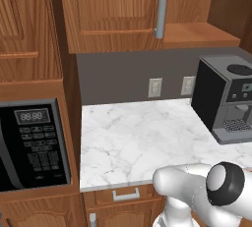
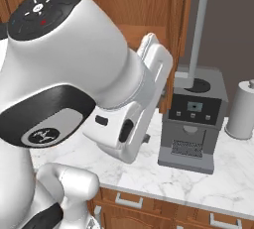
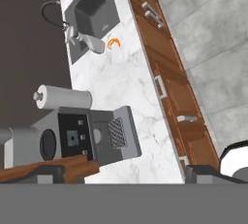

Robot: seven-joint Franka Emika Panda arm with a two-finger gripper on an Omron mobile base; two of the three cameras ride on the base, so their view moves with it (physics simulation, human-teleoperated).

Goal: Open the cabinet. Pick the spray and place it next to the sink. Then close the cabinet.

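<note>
From the left base view, the cabinet [image 1: 115, 12] hangs above the marble counter [image 1: 133, 142] with its door open and the long grey bar handle [image 1: 161, 5] running down its right edge. The coffee machine [image 1: 227, 98] stands at the counter's right end, and a microwave [image 1: 32, 145] sits in the tall unit on the left. The spray has already been taken out, so the step in hand looks like the very last one — closing the cabinet.

From the right base view, the arm bulks across the left of the frame, with the hand raised beside the wooden door edge [image 2: 176, 34]. The paper towel roll [image 2: 243, 110] stands right of the coffee machine. The spray is on the counter by the sink.

In the hand view, rolled sideways, the gripper [image 3: 118, 172] has its dark finger tips [image 3: 46, 173] set far apart with nothing between them — released and empty. Beyond them lie the coffee machine, the towel roll, then the sink [image 3: 92, 12] with its faucet [image 3: 80, 36] further along the counter, well apart from the cabinet.

The next move calls for turning the hand toward the open door and pushing it shut.
</note>
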